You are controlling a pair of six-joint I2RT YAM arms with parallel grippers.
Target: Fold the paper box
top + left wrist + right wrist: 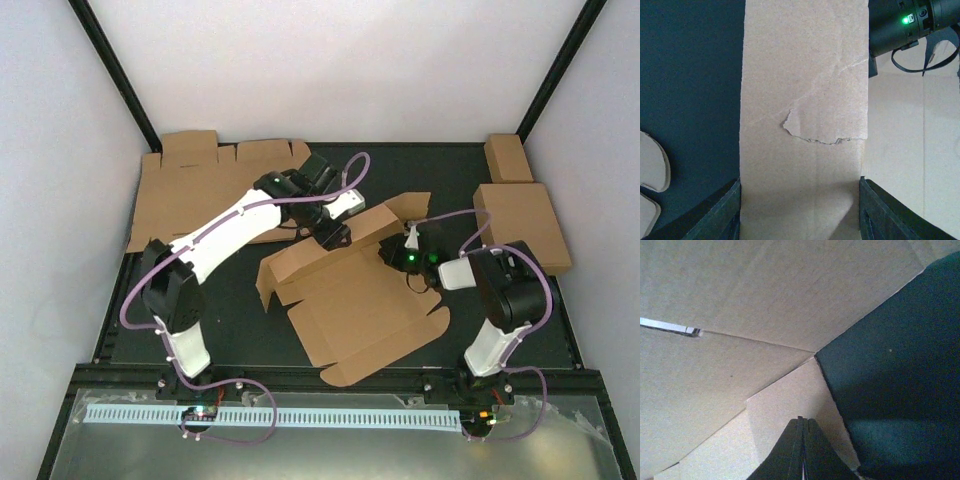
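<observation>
The paper box [355, 300] is a brown cardboard sheet in the middle of the dark table, its back and left flaps partly raised. My left gripper [335, 236] is at its back flap. In the left wrist view the fingers [725, 210] stand wide apart at either side of a cardboard strip [805, 100] with a small tear; the left gripper [800, 210] is closed on the strip. My right gripper [398, 256] is at the sheet's right side. In the right wrist view the right gripper [802, 421] is shut, with its tips against a cardboard flap [785, 400] and nothing between them.
Flat cardboard sheets [190, 190] lie at the back left. A folded brown box [522, 225] and a small oblong brown box [508, 157] sit at the back right. Black frame posts rise at both back corners. The right arm's wrist with a green light [905, 20] shows close by in the left wrist view.
</observation>
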